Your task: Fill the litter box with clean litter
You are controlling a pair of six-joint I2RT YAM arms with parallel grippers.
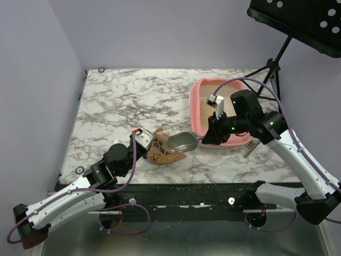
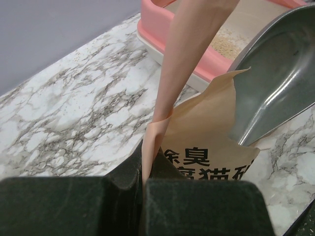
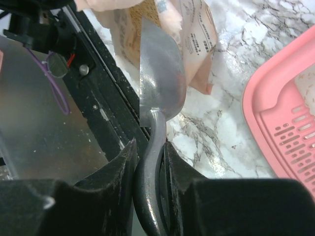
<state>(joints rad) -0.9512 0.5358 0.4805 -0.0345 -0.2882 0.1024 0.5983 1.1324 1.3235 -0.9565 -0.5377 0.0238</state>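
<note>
The pink litter box sits on the marble table at right, with beige litter on its floor. My left gripper is shut on the top edge of the orange paper bag, which lies at the table's front centre; the bag's edge stands pinched between the pads. My right gripper is shut on the handle of the grey metal scoop, whose bowl sits just above the bag's open mouth. The scoop bowl looks empty in the left wrist view.
A black music stand on a tripod stands at the back right, beyond the table. The table's front edge has a black rail. A small ring lies at the back left corner.
</note>
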